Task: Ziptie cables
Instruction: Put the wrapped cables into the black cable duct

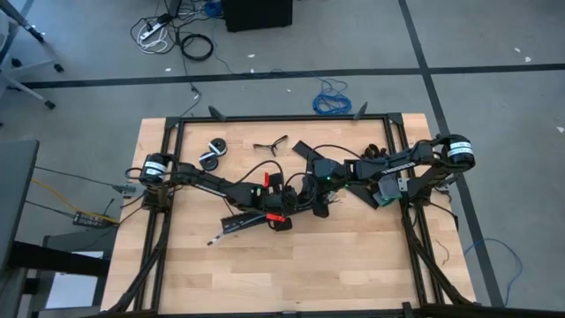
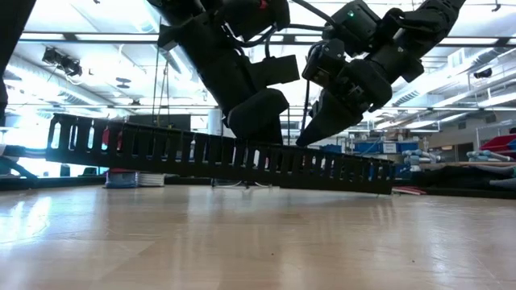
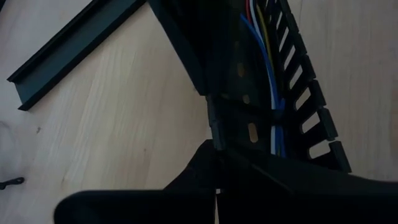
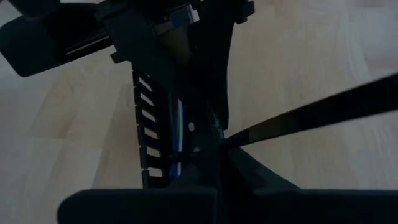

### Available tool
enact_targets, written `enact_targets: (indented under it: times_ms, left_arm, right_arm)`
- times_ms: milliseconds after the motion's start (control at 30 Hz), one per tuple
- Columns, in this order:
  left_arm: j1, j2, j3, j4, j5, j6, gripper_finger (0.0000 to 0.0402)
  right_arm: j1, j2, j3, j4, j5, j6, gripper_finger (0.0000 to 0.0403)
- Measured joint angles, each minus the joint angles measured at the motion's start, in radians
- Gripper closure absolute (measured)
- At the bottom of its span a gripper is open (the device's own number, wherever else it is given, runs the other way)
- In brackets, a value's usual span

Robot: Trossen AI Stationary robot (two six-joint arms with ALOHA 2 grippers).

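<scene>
A black slotted duct lies near the table's middle; in the low view the duct slants, one end higher than the other. Blue, white, yellow and red cables run inside it, crossed by a thin black ziptie band. My left gripper comes from the left and is shut at the duct's side wall. My right gripper comes from the right and is shut on a black ziptie strip beside the duct. In the low view both grippers reach down to the duct's top edge. My left gripper pinches a thin black strip between its two fingertips, at the duct's side wall where the band across the cables ends. The fingers slant down from the table's left. Whether the duct wall is also between them I cannot tell. My right gripper pinches the ziptie strip at one end, right beside the duct's wall, between its two fingertips. The fingers slant down from the table's right. The strip runs straight away from the fingers, out of the wrist view.
A loose black channel piece lies on the wood beside the duct. Two tape rolls and a small tool sit toward the far edge, with a blue coiled cable on the floor beyond. Bare wood fills the near half.
</scene>
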State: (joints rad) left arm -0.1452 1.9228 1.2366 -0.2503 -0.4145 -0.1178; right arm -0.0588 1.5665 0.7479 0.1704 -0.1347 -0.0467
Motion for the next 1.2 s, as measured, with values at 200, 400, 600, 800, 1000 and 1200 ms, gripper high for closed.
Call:
enact_targets:
  times_ms: [200, 400, 600, 800, 1000, 1200]
  left_arm:
    - [-0.001, 0.000, -0.001, 0.005, -0.001, 0.001, 0.0401]
    - [-0.001, 0.000, -0.001, 0.015, -0.001, 0.001, 0.0401]
    - [-0.002, -0.001, 0.000, 0.043, -0.003, 0.005, 0.0401]
    - [-0.007, -0.001, 0.000, 0.043, -0.003, 0.007, 0.0401]
    - [-0.008, -0.001, 0.000, 0.039, -0.002, 0.009, 0.0401]
    - [-0.010, 0.000, 0.000, 0.030, 0.003, 0.008, 0.0402]
  right_arm:
    - [0.007, 0.001, 0.000, 0.016, 0.034, -0.010, 0.0402]
    - [0.007, 0.002, 0.000, 0.033, 0.038, -0.012, 0.0402]
    - [0.012, 0.002, 0.002, 0.050, 0.045, -0.018, 0.0403]
    - [0.014, 0.002, 0.002, 0.038, 0.061, -0.026, 0.0403]
    - [0.015, 0.002, 0.003, -0.012, 0.086, -0.027, 0.0403]
    - [0.016, 0.002, 0.002, 0.005, 0.090, -0.034, 0.0403]
